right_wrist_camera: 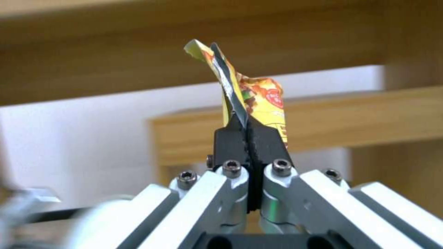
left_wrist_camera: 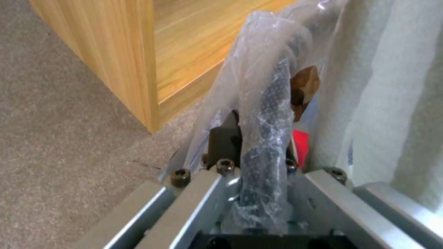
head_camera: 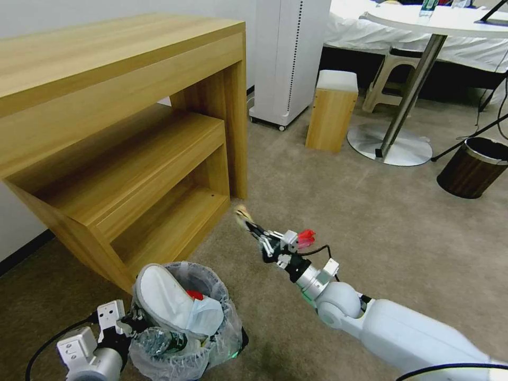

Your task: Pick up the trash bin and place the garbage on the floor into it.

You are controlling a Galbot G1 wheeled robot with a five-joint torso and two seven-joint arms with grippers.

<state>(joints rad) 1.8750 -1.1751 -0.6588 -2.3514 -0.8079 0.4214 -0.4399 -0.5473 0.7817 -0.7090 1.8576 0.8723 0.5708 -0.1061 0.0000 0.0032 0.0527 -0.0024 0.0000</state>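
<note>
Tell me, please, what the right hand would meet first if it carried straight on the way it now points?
Probably the wooden shelf unit. The right hand, shut on a yellow wrapper, points at its lower shelves, which sit straight ahead in the right wrist view. Depth is unclear.

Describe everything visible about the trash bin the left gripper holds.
The trash bin is small, round and dark, lined with a crinkled clear plastic bag folded out over its rim. It sits low beside the wooden shelf unit, over the beige carpet. The left gripper is shut on its rim, bag included, as the left wrist view shows. It is nearly full: a white slipper leans on top, with a pale blue-white crumpled piece, something red and a clear plastic bottle beside it.
</note>
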